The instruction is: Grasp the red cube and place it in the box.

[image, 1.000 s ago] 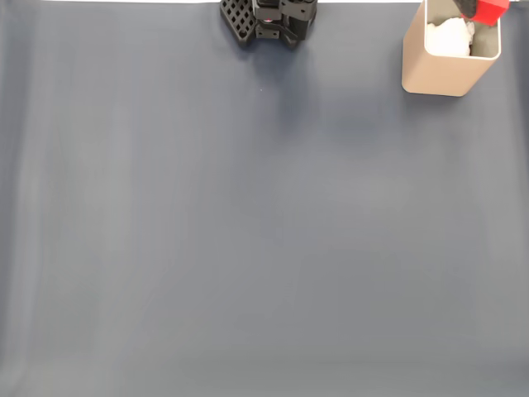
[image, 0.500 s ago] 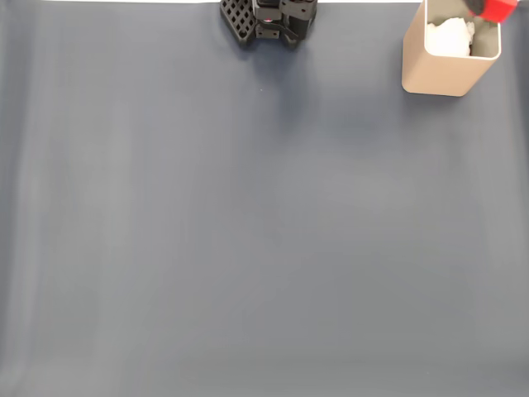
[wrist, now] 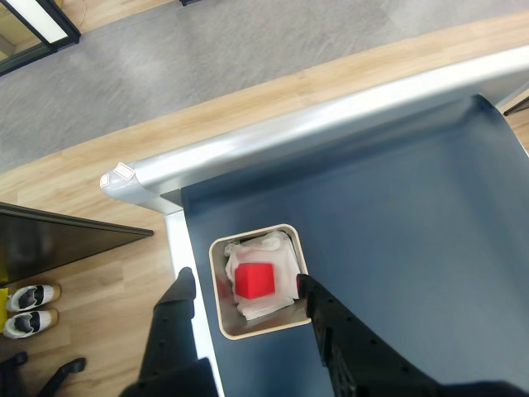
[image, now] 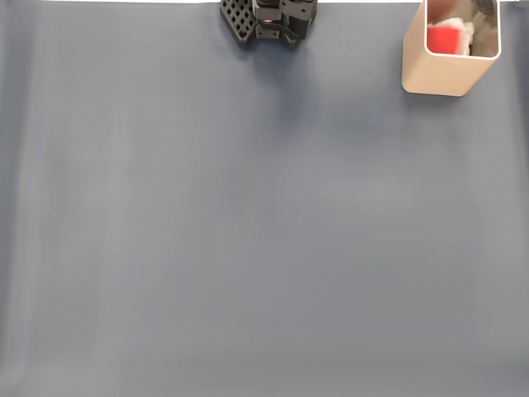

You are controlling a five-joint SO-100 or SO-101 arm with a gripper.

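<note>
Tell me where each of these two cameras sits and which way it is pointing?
Fixed view: high above the table, looking straight down on the dark mat; a second arm's black gripper shows at the top edge.
Wrist view: rides on the arm, looking down past the open gripper, whose two black fingers frame the box; floor and shoes lie beyond the table.
Shared: both show the box with the red cube inside it on white padding.
</note>
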